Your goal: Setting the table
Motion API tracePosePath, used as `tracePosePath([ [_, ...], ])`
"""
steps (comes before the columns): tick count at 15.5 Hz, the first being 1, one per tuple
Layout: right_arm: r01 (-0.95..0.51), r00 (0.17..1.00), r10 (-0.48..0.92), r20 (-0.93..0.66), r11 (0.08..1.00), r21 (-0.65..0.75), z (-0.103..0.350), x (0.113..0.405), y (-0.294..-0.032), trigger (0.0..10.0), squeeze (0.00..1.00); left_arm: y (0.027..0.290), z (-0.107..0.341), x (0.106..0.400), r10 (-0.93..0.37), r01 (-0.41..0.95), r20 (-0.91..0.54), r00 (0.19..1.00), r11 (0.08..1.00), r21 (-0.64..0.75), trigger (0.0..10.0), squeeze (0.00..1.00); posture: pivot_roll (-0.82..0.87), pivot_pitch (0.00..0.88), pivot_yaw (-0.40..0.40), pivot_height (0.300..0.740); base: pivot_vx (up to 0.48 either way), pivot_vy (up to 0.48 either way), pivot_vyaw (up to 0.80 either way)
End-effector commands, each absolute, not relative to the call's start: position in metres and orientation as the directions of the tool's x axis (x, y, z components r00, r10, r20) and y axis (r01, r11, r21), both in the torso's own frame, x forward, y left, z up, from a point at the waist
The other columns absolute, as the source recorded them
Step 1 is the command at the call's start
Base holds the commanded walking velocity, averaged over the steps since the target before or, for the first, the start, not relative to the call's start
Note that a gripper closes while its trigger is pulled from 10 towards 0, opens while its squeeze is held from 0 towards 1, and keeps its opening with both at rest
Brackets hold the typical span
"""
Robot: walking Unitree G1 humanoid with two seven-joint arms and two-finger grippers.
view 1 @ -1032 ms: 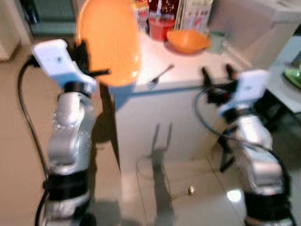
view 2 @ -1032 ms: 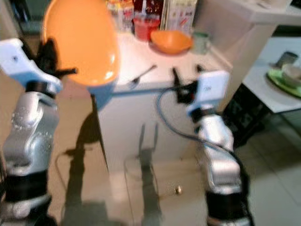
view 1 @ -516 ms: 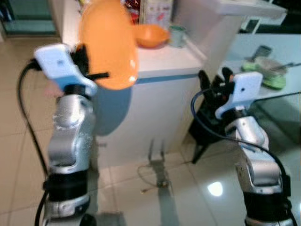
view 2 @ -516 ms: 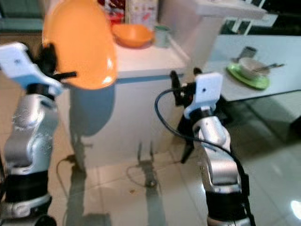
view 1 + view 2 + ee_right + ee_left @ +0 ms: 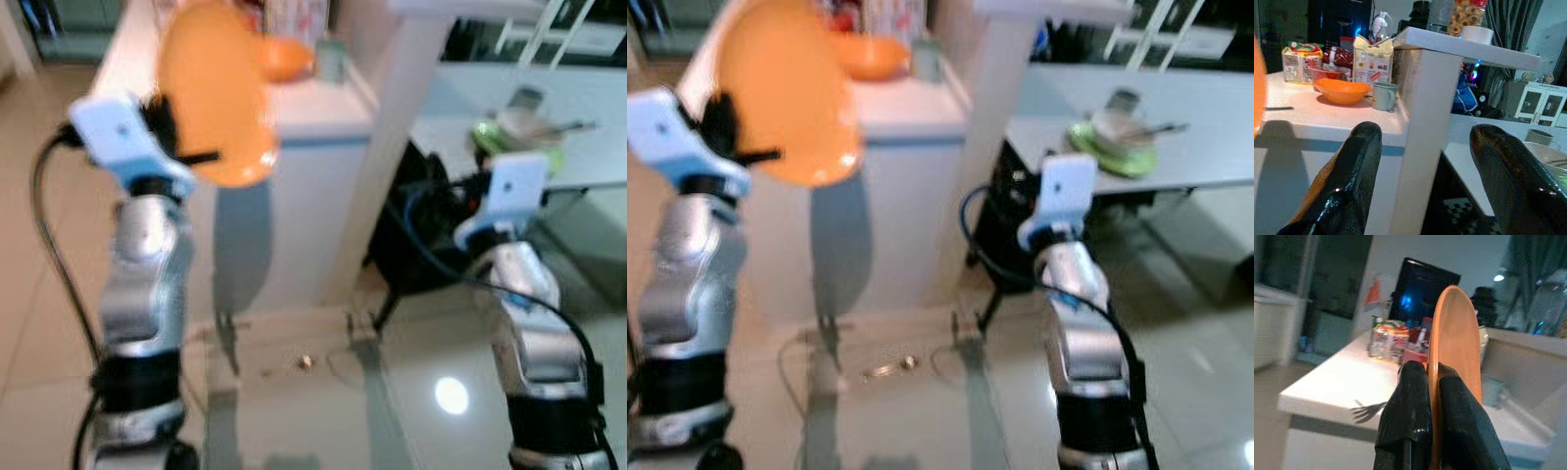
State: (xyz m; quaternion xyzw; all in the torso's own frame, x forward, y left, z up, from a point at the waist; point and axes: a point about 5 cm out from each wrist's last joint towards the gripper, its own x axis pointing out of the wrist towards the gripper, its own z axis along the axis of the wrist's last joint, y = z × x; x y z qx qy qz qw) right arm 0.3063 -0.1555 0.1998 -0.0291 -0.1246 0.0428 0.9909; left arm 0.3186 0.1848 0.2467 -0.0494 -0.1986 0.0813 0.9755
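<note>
Left gripper (image 5: 1430,431) clamps the round orange plastic plate (image 5: 211,98) by its rim, held upright beside the white counter (image 5: 901,103).

Right gripper (image 5: 1425,147) spread wide, empty. On the counter: orange bowl (image 5: 1342,91), contents unseen, and pale green mug (image 5: 1383,96).

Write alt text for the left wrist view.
Two black fingers of the left hand pinch the rim of a round orange plastic plate, held upright and seen edge-on. Behind it stands a white counter with colourful food packages and a pale mug.
</note>
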Motion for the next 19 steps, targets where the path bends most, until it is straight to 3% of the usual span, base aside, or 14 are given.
tracePosePath([
  [1,-0.045,0.973,0.061,0.222,0.996,-0.078,0.197,0.309,-0.162,10.0,0.00,0.175,0.250,0.319,0.142,-0.117,0.411,0.901,0.989,-0.085,10.0,0.00,0.03,0.000,-0.062,0.740,0.000,-0.480,0.00],
  [9,0.040,0.981,-0.024,0.194,0.996,-0.080,0.194,0.311,-0.177,10.0,0.00,0.176,0.233,0.322,0.144,-0.144,0.379,0.914,0.989,-0.029,10.0,0.00,0.01,0.000,-0.065,0.740,0.000,-0.480,0.37],
  [11,0.017,0.981,-0.003,0.192,0.997,-0.073,0.192,0.314,-0.167,10.0,0.00,0.171,0.234,0.322,0.128,-0.138,0.385,0.914,0.990,-0.002,10.0,0.00,0.02,0.000,-0.068,0.740,0.000,-0.480,0.00],
  [14,0.007,0.986,-0.003,0.165,1.000,-0.027,0.188,0.313,-0.161,10.0,0.00,0.170,0.236,0.320,0.093,-0.110,0.392,0.915,0.994,0.020,10.0,0.00,0.03,0.000,-0.074,0.740,0.000,0.000,0.00],
  [19,0.053,0.987,-0.053,0.151,0.999,0.004,0.186,0.309,-0.173,10.0,0.00,0.156,0.235,0.320,-0.016,-0.015,0.405,0.914,0.997,0.071,10.0,0.00,0.01,0.000,-0.062,0.740,0.114,0.000,-0.77],
])
